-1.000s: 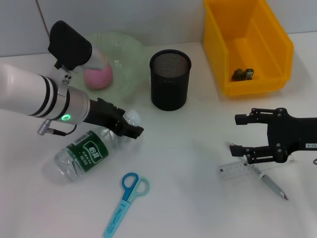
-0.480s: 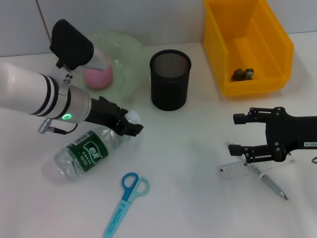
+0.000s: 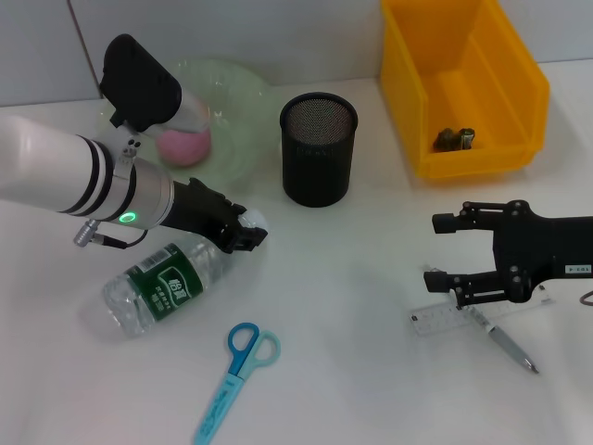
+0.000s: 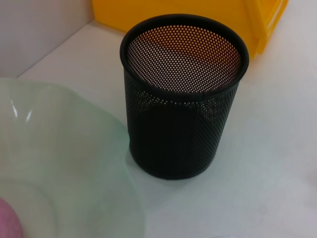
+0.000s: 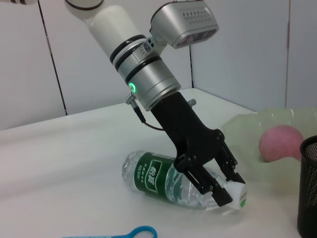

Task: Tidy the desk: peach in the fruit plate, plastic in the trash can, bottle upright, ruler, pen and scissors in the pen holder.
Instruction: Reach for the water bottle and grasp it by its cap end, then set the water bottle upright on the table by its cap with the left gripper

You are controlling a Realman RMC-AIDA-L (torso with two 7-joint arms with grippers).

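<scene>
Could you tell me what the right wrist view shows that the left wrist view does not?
Only the right wrist view shows the left gripper with its fingers at the neck of the lying bottle, plus the scissors handle. Only the left wrist view shows the yellow bin. Both show the pen holder, plate and peach.

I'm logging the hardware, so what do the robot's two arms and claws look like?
The left arm is white with black bands, a silver collar with a green light, a thin cable and a black left claw. The right arm and right claw are black.
</scene>
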